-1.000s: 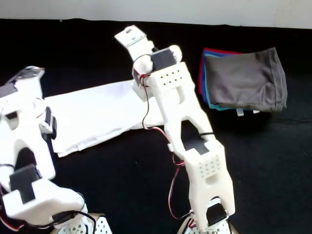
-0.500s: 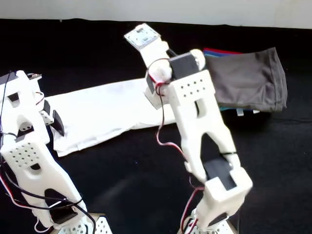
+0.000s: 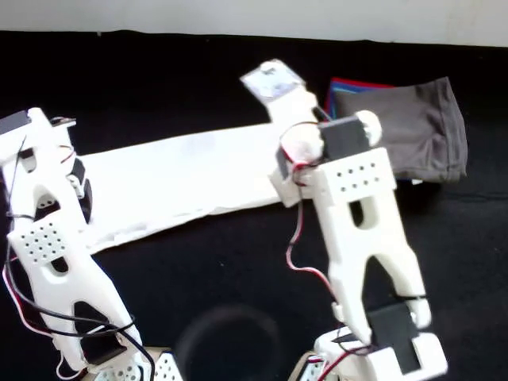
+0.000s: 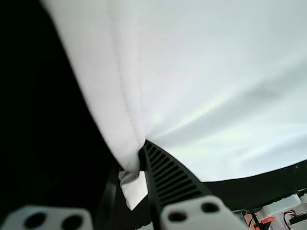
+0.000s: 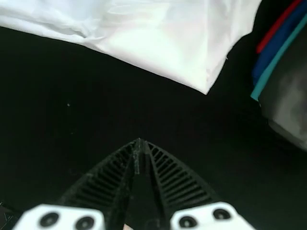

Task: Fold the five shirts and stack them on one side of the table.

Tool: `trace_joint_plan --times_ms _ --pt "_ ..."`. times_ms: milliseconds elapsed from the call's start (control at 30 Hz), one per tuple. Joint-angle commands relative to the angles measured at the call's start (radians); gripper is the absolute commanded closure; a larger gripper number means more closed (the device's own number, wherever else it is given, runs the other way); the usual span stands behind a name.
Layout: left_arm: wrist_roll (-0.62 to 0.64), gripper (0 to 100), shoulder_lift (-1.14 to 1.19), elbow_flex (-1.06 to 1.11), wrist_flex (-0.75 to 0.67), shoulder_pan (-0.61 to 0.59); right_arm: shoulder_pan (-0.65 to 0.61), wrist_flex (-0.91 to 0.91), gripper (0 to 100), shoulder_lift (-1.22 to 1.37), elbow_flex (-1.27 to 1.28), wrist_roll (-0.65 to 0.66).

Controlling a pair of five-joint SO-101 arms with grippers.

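Observation:
A long white shirt [image 3: 182,178] lies stretched across the black table [image 3: 206,278]. My left gripper [image 3: 80,197] sits at its left end, and in the left wrist view the gripper [image 4: 141,152] is shut on a hemmed edge of the white shirt [image 4: 206,72]. My right arm [image 3: 349,182] stands over the shirt's right end. In its wrist view my right gripper [image 5: 139,143] is shut with nothing in it, above bare table just short of a corner of the white shirt [image 5: 158,33].
A stack of folded shirts [image 3: 401,131] rests at the back right, grey on top with teal, blue and red edges under it. In the right wrist view the stack [image 5: 288,91] is close beside the white shirt's corner. The front of the table is bare.
My right arm has swung right toward the stack. The left arm shifted slightly at the shirt's left end.

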Motion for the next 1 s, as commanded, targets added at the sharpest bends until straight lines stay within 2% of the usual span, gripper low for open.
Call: trace_joint_plan --times_ms 0,267,433,567,733,967 --pt "-0.055 99 0.005 -0.081 -0.002 -0.139 0.053 -0.102 99.2 -0.142 0.196 0.008" --pt "-0.12 99 0.005 -0.255 0.002 -0.383 0.068 -0.4 99.2 -0.495 0.852 0.008" --pt "-0.12 99 -0.013 -0.282 0.006 -0.414 0.174 -0.679 99.2 -0.642 1.207 0.008" --pt "-0.12 99 -0.13 -0.186 0.011 -0.36 0.239 -0.806 99.2 -0.657 1.38 0.008" --pt "-0.115 99 -0.397 0.059 0.011 -0.252 0.269 -0.952 99.2 -0.665 1.511 0.008" --pt "-0.038 99 -0.745 0.378 0.008 0.059 0.269 -1.13 99.2 -0.665 1.666 0.006"
